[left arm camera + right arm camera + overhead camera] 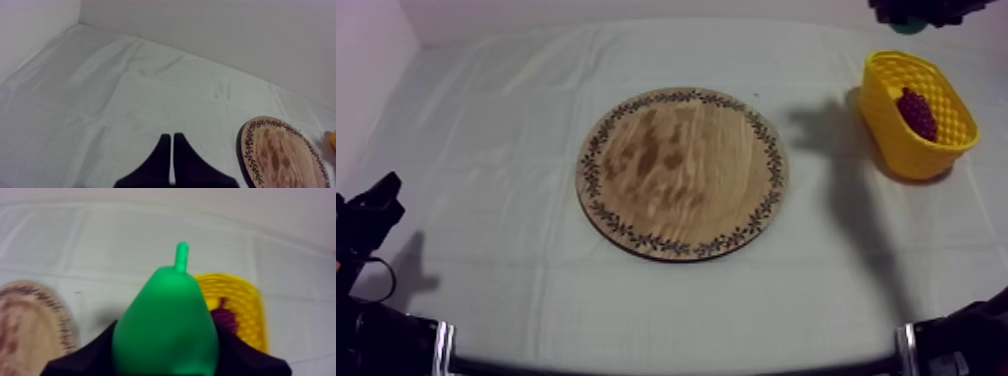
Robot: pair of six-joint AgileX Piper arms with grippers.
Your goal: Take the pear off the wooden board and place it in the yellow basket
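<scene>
Right now my right gripper (167, 355) is clamped round the pear (167, 320), held up off the wooden board (30, 323) beside it, long axis pointing away from me, stem (181, 255) foremost. Below and to the right of that stem sits the yellow basket (250, 313), grapes (226, 320) in it, so I judge the drop lies down and to the right. Off to the left, my left gripper (172, 145) rests, fingers (159, 162) pressed together
</scene>
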